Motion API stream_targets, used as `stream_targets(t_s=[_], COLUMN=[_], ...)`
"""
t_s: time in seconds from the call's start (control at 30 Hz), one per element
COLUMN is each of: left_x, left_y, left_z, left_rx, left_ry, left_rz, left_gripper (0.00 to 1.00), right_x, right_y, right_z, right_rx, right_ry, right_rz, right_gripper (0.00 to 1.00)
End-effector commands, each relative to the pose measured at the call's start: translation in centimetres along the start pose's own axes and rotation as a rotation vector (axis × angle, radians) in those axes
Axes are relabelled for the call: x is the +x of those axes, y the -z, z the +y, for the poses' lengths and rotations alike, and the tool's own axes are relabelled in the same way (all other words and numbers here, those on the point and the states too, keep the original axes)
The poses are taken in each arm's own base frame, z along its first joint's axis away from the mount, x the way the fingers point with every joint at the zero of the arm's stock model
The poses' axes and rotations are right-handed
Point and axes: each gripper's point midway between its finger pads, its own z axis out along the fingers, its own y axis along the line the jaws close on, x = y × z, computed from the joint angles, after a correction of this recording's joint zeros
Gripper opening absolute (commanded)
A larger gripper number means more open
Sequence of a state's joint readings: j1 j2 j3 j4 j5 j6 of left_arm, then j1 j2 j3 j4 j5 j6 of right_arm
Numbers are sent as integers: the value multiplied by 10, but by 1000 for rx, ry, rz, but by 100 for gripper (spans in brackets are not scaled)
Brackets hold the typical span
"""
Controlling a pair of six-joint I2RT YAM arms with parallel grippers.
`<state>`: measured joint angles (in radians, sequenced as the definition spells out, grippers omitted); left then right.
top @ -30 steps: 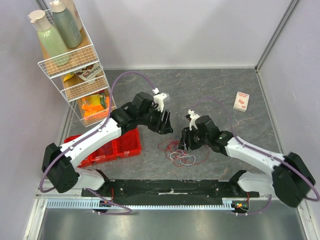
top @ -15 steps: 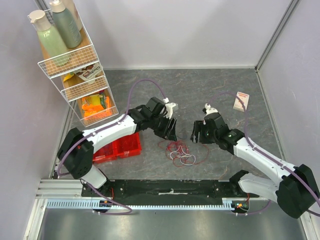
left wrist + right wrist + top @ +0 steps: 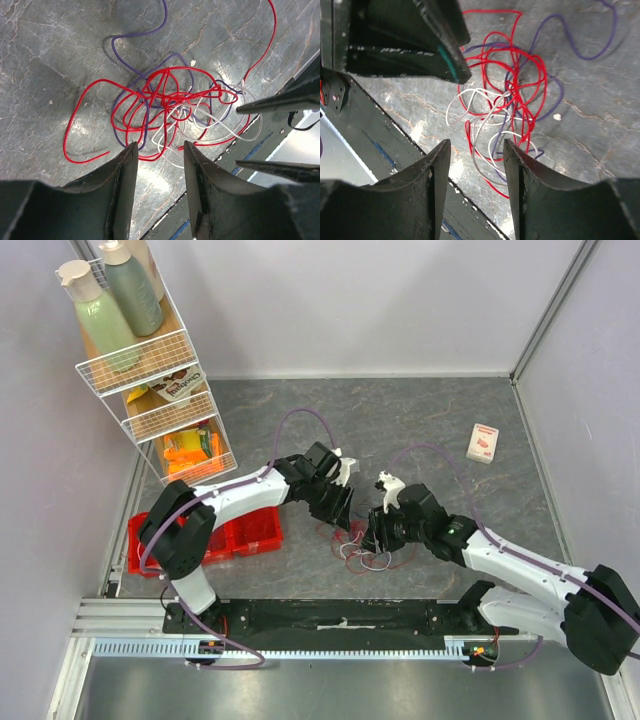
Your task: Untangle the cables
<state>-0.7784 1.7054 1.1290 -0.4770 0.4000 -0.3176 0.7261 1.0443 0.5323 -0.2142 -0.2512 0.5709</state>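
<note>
Your left tool (image 3: 159, 186) and right tool (image 3: 475, 182) hover, fingers apart and empty, over the cables (image 3: 360, 545) mid-frame on the desk (image 3: 450, 420); pinch 2 crossed strands and you could tighten the knot.

grey marbled table (image 3: 430, 420). cables (image 3: 362, 545) lie in loose tangle near middle front: red, purple, white strands looped over each other, flat on surface; one red end and one purple loop trail out. red bin (image 3: 255, 536) at left, near tangle, not touching. wire rack (image 3: 135, 362) far left corner. small box (image 3: 482, 442) far right, well apart. black base plate (image 3: 340, 615) along near edge.
</note>
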Motion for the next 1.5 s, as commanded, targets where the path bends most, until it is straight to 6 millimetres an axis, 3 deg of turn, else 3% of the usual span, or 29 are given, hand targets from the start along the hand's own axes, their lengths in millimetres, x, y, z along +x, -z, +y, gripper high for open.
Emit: stream_targets(t_s=[0.0, 0.1, 0.2, 0.27, 0.33, 0.43, 0.6, 0.73, 0.87, 0.93, 1.2, 1.33, 1.4, 1.47], left_x=[-9, -6, -4, -4, -3, -1, -1, -2, -4, -5, -12, -16, -20, -31], left_y=[-8, -17, -23, -26, -28, -31, -33, -33, -32, -31, -23, -20, -13, 1], left_z=[-9, -3, 7, 14, 20, 26, 29, 30, 33, 32, 29, 26, 22, 17], left_rx=[42, 26, -16, -54, -83, -106, -121, -130, -145, -146, -148, -145, -139, -132], left_ry=[13, 37, 49, 56, 58, 63, 63, 58, 58, 49, 37, 28, 8, -26], left_rz=[4, 27, 38, 37, 40, 49, 53, 52, 48, 44, 19, 10, -10, -70], left_gripper=[48, 47, 47, 47, 47, 47, 47, 46, 45, 45, 44, 43, 44, 47], right_x=[8, 17, 20, 5, -23, -82, -180, -238, -271, -279, -290, -286, -286, -283], right_y=[-7, -8, -4, 7, 28, 75, 173, 253, 333, 362, 456, 479, 459, 422], right_z=[17, 22, 31, 50, 71, 98, 127, 144, 160, 165, 167, 167, 160, 148], right_rx=[-96, -120, -157, -214, -262, -248, -128, -79, -77, -73, -16, -26, -8, 31], right_ry=[47, 61, 79, 88, 116, 174, 222, 200, 199, 215, 228, 228, 214, 197], right_rz=[18, 53, 84, 49, -34, -204, -521, -784, -1012, -1087, -1324, -1401, -1369, -1293], right_gripper=[52, 47, 34, 23, 15, 1, 0, 0, 0, 0, 0, 0, 0, 0])
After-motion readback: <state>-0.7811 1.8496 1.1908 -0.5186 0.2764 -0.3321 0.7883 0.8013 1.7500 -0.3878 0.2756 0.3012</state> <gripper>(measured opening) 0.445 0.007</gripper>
